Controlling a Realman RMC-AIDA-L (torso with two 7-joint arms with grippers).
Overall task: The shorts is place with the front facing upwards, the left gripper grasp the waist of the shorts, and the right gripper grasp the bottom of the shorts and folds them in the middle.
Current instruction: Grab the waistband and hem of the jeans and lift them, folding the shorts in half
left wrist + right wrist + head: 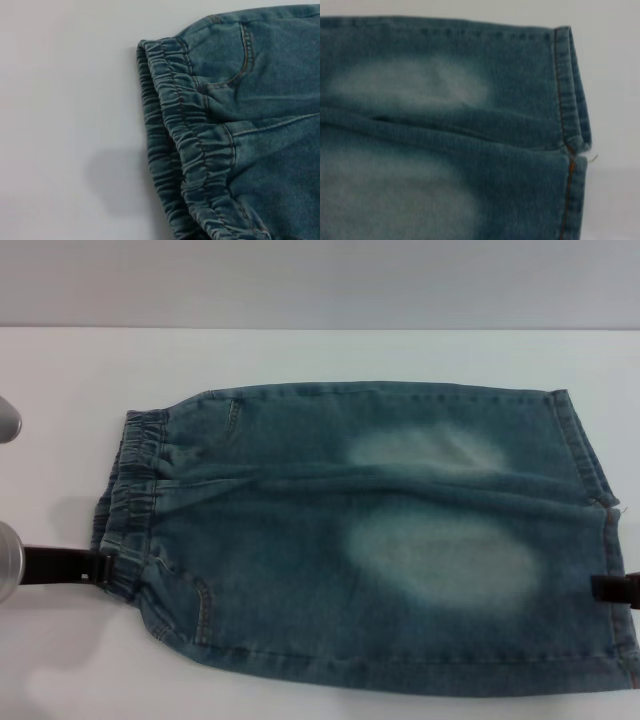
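Lying flat on the white table (300, 355), the shorts (380, 540) point their waist (135, 500) to our left and their bottom (600, 530) to our right. Our left gripper (100, 567) meets the waist, our right gripper (612, 588) the bottom; we cannot tell either grip.

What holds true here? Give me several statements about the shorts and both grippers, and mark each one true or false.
1. The shorts lie spread out on the white table. True.
2. The waist is on the robot's right. False: it is on its left, and the bottom is on its right.
3. The left gripper is at the waist's edge. True.
4. The right gripper is far from the shorts. False: it is at the bottom.
5. The shorts are folded in the middle. False: not yet.
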